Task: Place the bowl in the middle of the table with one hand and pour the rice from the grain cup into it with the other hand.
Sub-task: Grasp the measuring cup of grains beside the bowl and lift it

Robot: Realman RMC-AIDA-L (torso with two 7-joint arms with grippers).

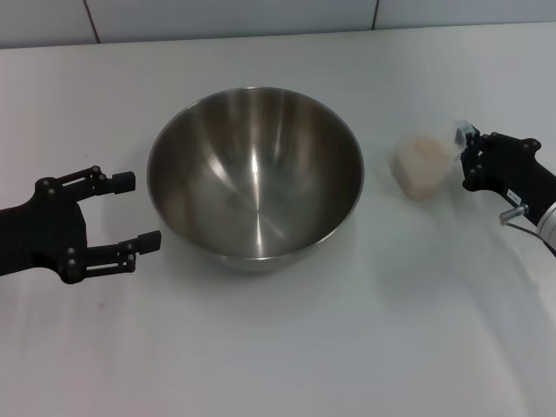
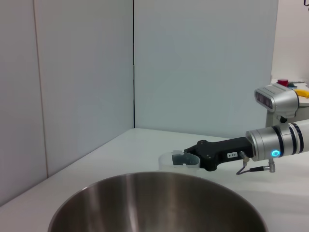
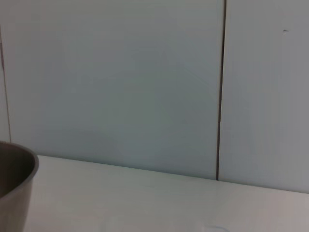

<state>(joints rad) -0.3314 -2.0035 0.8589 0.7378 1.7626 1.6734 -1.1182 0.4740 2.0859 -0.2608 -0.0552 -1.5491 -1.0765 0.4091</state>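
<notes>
White table [image 1: 278, 365] below pale wall panels, steel mixing bowl [image 1: 254, 174] frame centre, left gripper [image 1: 148, 209] spread wide at left edge, right gripper [image 1: 466, 155] clamping rice-filled grain cup [image 1: 423, 167] at right.

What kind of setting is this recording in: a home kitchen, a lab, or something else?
Probably a lab or test cell, not a kitchen: a plain white tabletop, bare pale panel walls, and only a large stainless-steel mixing bowl and a small clear plastic cup of rice set out.

bowl [image 1: 254, 174] blocks centre (big) | bare table [image 1: 287, 347] in front
</notes>
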